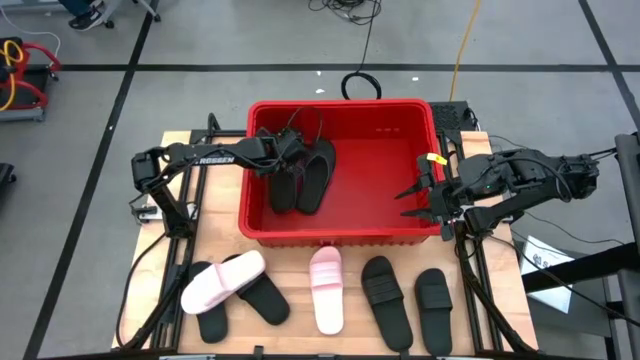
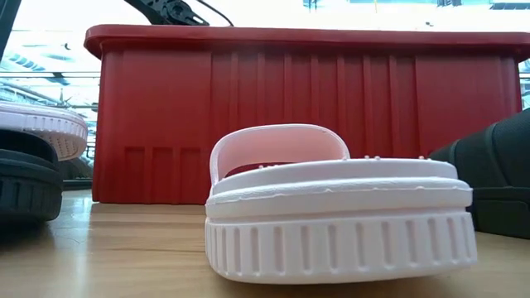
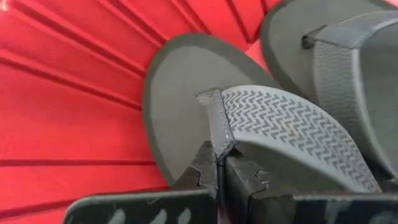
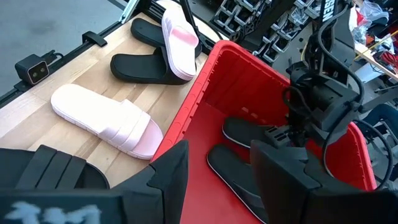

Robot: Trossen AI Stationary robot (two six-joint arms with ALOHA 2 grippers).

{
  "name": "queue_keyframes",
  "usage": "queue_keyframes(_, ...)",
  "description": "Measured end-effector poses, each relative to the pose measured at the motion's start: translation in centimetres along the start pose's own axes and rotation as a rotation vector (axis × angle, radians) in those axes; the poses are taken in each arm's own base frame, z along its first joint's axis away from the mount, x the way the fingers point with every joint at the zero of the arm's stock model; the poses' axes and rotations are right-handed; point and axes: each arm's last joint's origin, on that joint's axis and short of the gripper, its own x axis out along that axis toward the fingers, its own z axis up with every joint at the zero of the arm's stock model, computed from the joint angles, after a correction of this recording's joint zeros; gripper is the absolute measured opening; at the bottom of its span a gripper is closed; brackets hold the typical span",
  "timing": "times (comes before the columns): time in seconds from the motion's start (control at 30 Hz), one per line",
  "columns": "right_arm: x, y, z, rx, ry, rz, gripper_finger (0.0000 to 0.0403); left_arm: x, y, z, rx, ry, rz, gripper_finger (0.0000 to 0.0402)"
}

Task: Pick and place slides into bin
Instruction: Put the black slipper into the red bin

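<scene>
Bin (image 1: 345, 232) — red plastic crate, standing at the middle of the desk (image 1: 225, 215) toward its far edge.

Slides, in bin — two black, lying side by side on the floor of the bin's left half. The left black slide (image 1: 283, 185) is held at its strap edge; the right black slide (image 1: 317, 175) lies touching it.

Left gripper (image 1: 285, 150) — reaches into the bin from the desk's left side; jaws pinching the strap of the left black slide, as the left wrist view shows (image 3: 219, 158).

Right gripper (image 1: 418, 200) — hangs over the bin's right wall, jaws spread, holding nothing.

Slides, on desk — a row along the near edge in front of the bin:
- pink slide (image 1: 222, 280), near-left, lying tilted across two black ones (image 1: 262, 297) (image 1: 209, 312).
- second pink slide (image 1: 326, 290), just in front of the bin's middle, lengthwise toward the near edge; in the low view it fills the foreground (image 2: 331, 207).
- black slide (image 1: 386, 298), just right of it.
- black slide (image 1: 434, 308), toward the near-right corner.
</scene>
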Motion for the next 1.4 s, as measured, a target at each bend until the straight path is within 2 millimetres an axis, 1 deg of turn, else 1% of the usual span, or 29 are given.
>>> queue_keyframes(0.2, 0.0, 0.0, 0.0, 0.000, 0.000, 0.000, 0.0164, 0.8, -0.2, -0.1, 0.014, 0.026, 0.009, 0.0000)
queue_keyframes(0.4, 0.0, 0.0, 0.0, 0.001, 0.000, 0.000, 0.0164, 2.2, -1.1, -0.5, 0.024, 0.069, -0.023, 0.0000)
queue_keyframes(0.63, 0.0, 0.0, 0.0, 0.001, 0.000, 0.000, 0.0164, 3.6, -2.0, -1.0, 0.024, 0.107, -0.016, 0.0000)
queue_keyframes(0.83, 0.0, 0.0, 0.0, 0.000, 0.000, 0.000, 0.0164, 3.7, -2.0, -1.0, 0.013, 0.105, -0.012, 0.0000)
queue_keyframes(1.0, 0.0, 0.0, 0.0, -0.001, 0.000, 0.000, 0.0164, 4.0, -1.6, -0.8, -0.005, 0.111, -0.032, 0.0001)
queue_keyframes(1.17, 0.0, 0.0, 0.0, 0.000, 0.000, 0.000, 0.0164, 4.1, -1.5, -0.7, -0.017, 0.104, -0.024, 0.0024)
queue_keyframes(1.4, 0.0, 0.0, 0.0, 0.001, 0.000, 0.000, 0.0164, 4.1, -1.5, -0.7, -0.032, 0.102, -0.018, 0.0081)
